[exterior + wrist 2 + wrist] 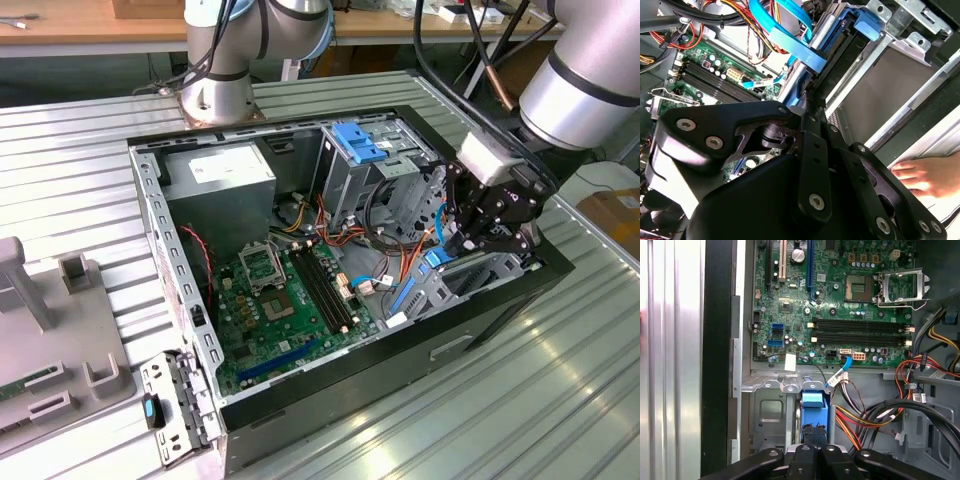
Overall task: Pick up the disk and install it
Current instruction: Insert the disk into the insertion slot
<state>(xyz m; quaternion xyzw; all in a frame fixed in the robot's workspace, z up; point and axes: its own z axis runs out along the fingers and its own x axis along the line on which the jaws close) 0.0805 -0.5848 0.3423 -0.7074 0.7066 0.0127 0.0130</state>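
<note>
- The black multi-link gripper [462,245] reaches down into the open black tower computer case [400,370], at the edge nearest the exterior view's right.
- Its dark fingers [807,431] are drawn close together and press against the disk [814,400], a flat dark grey hard drive in a blue plastic bracket, at its near edge.
- The disk stands on edge straight ahead of the fingertips and is partly sunk into the silver sheet-metal drive cage [767,410], which flanks the fingers on both sides.
- In the second wrist view the disk [837,52] runs edge-on away from the gripper [807,107], with the cage's bare metal wall just beside it.
- In the exterior view a small blue part of the disk [437,262] shows just under the gripper.
- A flat bright blue ribbon cable [785,35] crosses close beside the disk's far end.
- Off to one side of the cage lies the green motherboard [805,315].
- A bundle of red, yellow and orange wires [855,420] lies near one side of the fingers.
- A person's hand [920,177] rests on a pale surface outside the case, behind the gripper's body.
</note>
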